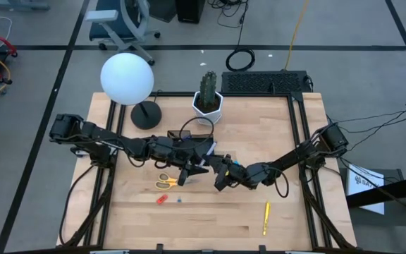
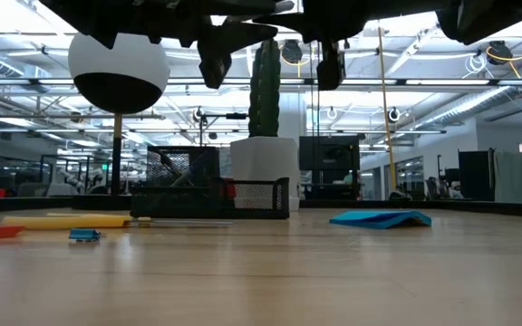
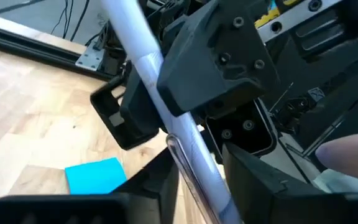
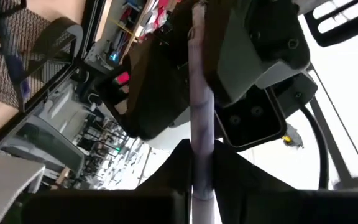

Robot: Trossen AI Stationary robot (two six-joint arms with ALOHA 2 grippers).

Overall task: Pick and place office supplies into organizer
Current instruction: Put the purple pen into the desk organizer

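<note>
Pen handoff mid-air over the table centre

The purple pen [image 4: 201, 118] is pinched by the right gripper [image 1: 222, 180] while the left gripper [image 1: 194, 168] is spread, probably so it gets carried to the organizer [image 2: 214, 195].

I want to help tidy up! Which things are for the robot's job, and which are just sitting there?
For the job: purple pen, yellow scissors, yellow pen, blue sticky pad, red-orange piece, black organizer.

Just lying about: lamp, cactus pot, keyboard.
</note>
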